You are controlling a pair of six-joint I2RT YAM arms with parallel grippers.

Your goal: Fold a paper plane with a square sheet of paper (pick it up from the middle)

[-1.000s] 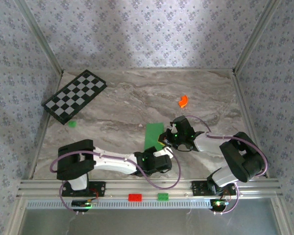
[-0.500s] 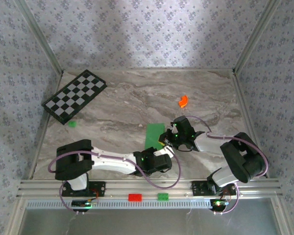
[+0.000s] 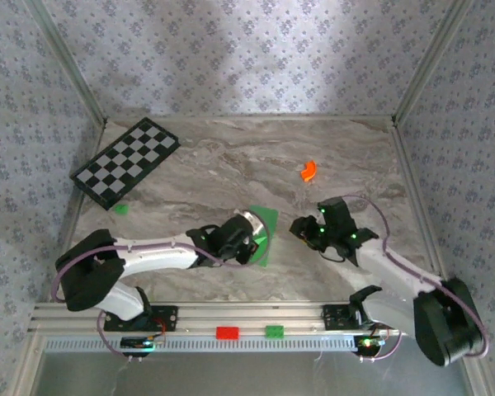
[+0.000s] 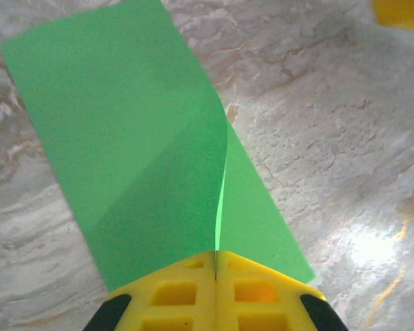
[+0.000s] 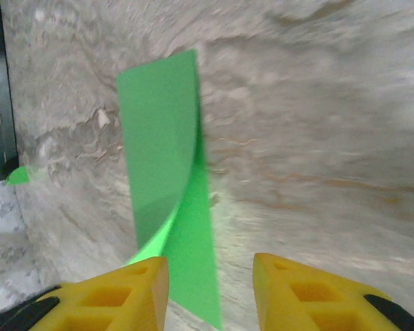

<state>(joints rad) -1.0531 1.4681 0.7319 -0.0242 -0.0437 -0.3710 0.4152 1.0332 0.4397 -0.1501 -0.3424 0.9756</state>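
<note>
Marbled grey surface [image 3: 231, 165], patterned walls [image 3: 231, 58]. Thin bright green square sheet of paper [image 4: 124, 124]: mid-surface, doubled loosely over a centre crease, one half bowing up. Left fingers [image 4: 216, 256] pinched shut on its near edge; right fingers [image 5: 210, 276] parted, empty. Step judged: first centre fold. Next: press the crease flat.

checkered board [image 3: 126, 162] at back left, small green block [image 3: 120, 208] near it, orange piece [image 3: 308, 170] right.
</note>
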